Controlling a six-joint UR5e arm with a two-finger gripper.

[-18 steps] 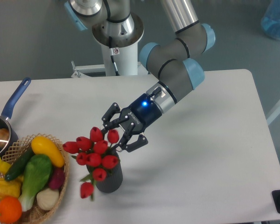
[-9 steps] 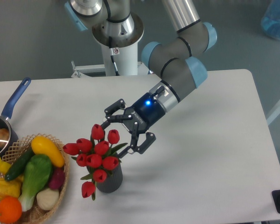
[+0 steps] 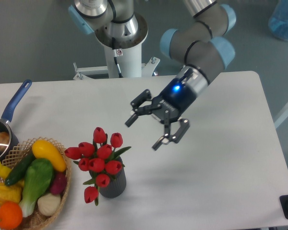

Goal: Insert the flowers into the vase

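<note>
Wicker basket (image 3: 62, 201) of vegetables sits at the near left corner of the desk (image 3: 221, 191). Just right of it stands the vase (image 3: 113, 184), upright, with the flowers (image 3: 98, 155) seated in its mouth, stems down and buds fanning up and leftward; one bud droops over the near rim. They look inserted, so the job seems done. Farther back and to the right, the tool (image 3: 156, 129) hangs above the desk, jaws spread wide and holding nothing, apart from the bunch. At far left a saucepan (image 3: 7, 122) rests.
</note>
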